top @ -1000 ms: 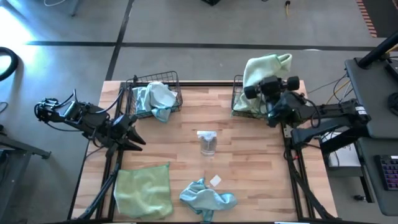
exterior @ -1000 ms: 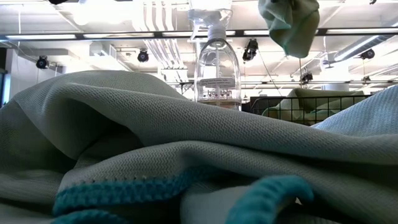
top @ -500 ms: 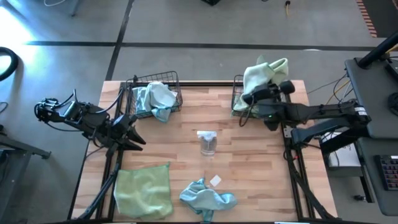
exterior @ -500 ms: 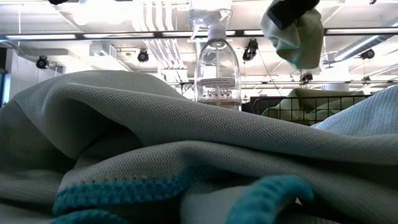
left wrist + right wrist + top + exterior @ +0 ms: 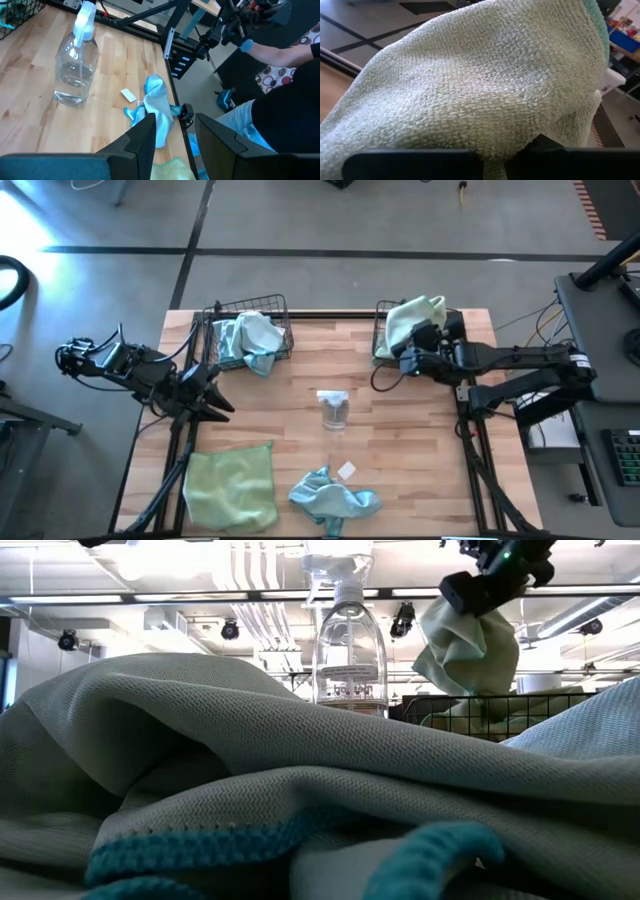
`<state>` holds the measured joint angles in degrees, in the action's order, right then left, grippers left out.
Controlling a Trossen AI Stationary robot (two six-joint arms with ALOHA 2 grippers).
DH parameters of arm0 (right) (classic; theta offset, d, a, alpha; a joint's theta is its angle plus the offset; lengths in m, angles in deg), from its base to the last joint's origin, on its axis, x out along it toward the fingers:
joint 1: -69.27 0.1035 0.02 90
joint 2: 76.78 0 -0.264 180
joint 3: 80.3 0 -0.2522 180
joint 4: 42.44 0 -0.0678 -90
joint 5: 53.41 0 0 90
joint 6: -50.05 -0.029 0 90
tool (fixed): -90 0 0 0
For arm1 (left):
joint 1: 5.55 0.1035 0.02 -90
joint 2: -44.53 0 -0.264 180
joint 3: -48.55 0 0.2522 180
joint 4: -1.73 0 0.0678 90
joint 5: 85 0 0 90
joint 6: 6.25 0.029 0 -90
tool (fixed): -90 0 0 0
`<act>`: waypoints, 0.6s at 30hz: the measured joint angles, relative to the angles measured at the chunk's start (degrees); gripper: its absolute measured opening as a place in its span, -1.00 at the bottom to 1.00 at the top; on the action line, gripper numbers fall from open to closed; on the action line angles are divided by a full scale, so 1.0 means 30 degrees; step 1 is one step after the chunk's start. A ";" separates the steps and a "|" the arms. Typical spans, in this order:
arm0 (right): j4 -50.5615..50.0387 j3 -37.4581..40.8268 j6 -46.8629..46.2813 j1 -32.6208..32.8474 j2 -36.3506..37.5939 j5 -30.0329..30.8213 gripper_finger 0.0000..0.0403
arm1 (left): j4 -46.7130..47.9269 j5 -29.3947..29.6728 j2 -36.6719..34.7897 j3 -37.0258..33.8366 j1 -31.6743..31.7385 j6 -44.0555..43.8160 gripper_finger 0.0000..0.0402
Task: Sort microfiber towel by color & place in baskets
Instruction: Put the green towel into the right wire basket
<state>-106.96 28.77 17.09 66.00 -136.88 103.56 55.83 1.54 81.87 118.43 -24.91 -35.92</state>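
High view: your right hand point(image 5: 416, 346) pinches a pale green towel point(image 5: 410, 318) directly over the upper-right basket point(image 5: 381, 340); left hand point(image 5: 212, 402), fingers spread, waits mid-left.

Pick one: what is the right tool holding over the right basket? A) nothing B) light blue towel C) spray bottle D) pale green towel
D: the right tool is shut on a pale green towel that hangs over the right basket; the low view shows the same pale green cloth bunched under it, and the spray bottle stands alone mid-table.
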 joint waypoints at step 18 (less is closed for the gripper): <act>-0.0016 0.0000 -0.0067 -0.0880 -0.0004 -0.1367 -0.42 | 0.0004 0.0000 0.0000 0.0000 0.0000 -0.0312 -0.39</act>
<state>-107.01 28.77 16.89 63.36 -136.89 99.46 55.84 1.54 81.87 118.43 -24.91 -36.86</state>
